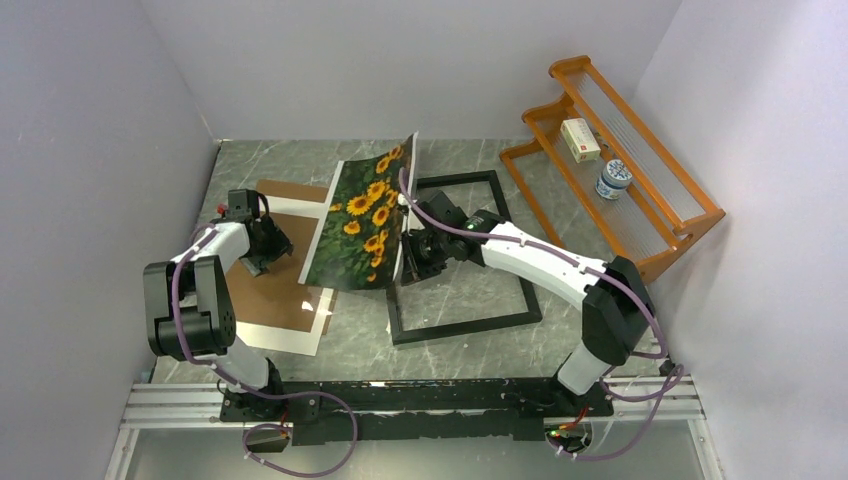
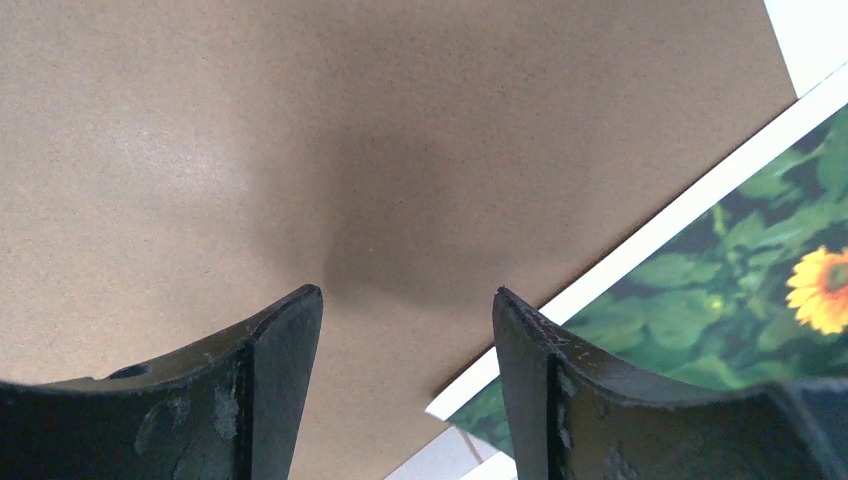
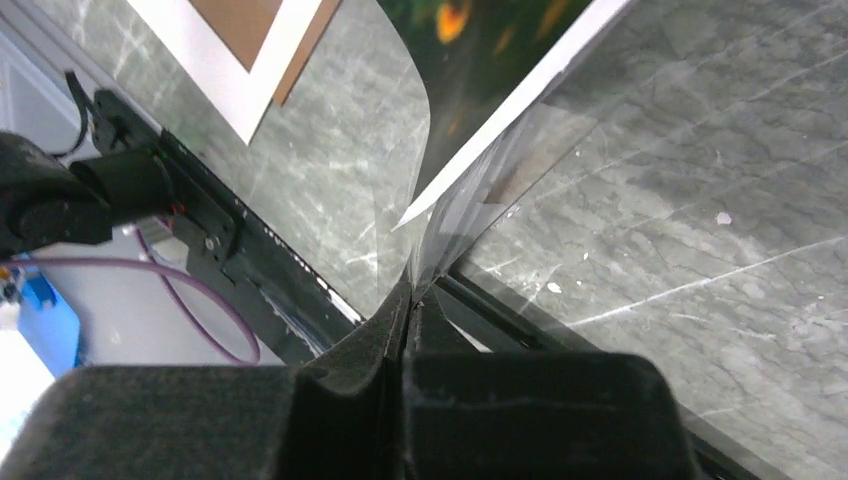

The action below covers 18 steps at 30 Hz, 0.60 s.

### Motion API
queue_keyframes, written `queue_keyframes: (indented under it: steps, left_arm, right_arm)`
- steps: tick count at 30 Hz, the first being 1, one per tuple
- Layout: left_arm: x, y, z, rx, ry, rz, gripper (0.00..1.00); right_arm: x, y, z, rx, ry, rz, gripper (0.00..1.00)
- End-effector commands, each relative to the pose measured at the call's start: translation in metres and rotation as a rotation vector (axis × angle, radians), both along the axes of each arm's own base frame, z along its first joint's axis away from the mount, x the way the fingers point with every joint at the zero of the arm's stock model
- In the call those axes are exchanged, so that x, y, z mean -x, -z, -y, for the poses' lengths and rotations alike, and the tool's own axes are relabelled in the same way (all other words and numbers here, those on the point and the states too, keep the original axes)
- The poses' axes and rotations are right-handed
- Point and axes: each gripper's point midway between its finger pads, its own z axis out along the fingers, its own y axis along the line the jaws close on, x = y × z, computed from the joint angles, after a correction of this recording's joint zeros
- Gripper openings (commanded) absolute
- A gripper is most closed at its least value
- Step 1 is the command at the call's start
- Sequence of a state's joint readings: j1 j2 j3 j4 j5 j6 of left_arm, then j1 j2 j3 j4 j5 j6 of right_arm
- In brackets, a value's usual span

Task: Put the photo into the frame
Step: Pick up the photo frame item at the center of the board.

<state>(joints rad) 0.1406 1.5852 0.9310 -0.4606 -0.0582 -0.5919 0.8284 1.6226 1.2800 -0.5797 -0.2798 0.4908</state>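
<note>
The photo (image 1: pixel 362 220), a sunflower print with a thin white edge, is raised off the desk (image 1: pixel 290 160) and stands steeply tilted between the two arms. Its picture side faces the left arm, and its lower edge is down near the white mat (image 1: pixel 308 338). The top corner leans over the black frame (image 1: pixel 470 326). The frame lies flat on the desk to the right of the print, with grey marble showing inside its rectangle.

The right tool (image 3: pixel 410 290) is pinched tight, with its fingers pressed together on a thin clear sheet (image 3: pixel 455 215). That sheet rises from the fingertips and lies against the white-edged side of the photo. The nearest corner of the print ends just above the pinch, so whether the print itself is caught in it cannot be told.

The left tool (image 2: pixel 408 295) stands wide, with nothing between its fingers. It points down at the brown backing board (image 2: pixel 300 130), close above it, and throws a soft shadow there. Whether it touches the board cannot be told. The white mat lies on that board, and the photo's lower corner shows just right of this tool.

An orange wooden rack (image 1: pixel 640 215) stands at the far right, close beside the frame. It holds a small box (image 1: pixel 580 140) and a blue-and-white jar (image 1: pixel 613 180)
</note>
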Motion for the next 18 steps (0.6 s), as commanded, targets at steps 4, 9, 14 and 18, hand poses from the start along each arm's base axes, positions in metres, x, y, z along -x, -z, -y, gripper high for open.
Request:
queue_keyframes:
  steps: [4,9,14,18]
  left_arm:
    - [-0.009,-0.01,-0.005,-0.021,-0.03,0.045,0.69]
    - [-0.01,-0.026,-0.012,-0.058,-0.062,0.083,0.69]
    - [-0.015,-0.034,-0.01,-0.048,-0.052,0.122,0.69]
    - [-0.018,-0.034,-0.009,-0.042,-0.044,0.13,0.69]
  right_arm:
    - [0.007,-0.031,-0.021,-0.06,-0.192,0.039,0.0]
    - [0.019,-0.041,-0.042,-0.104,-0.28,0.031,0.0]
    - [0.013,-0.038,-0.038,-0.053,-0.243,0.046,0.0]
    - [0.003,-0.039,-0.017,0.016,-0.182,0.08,0.0]
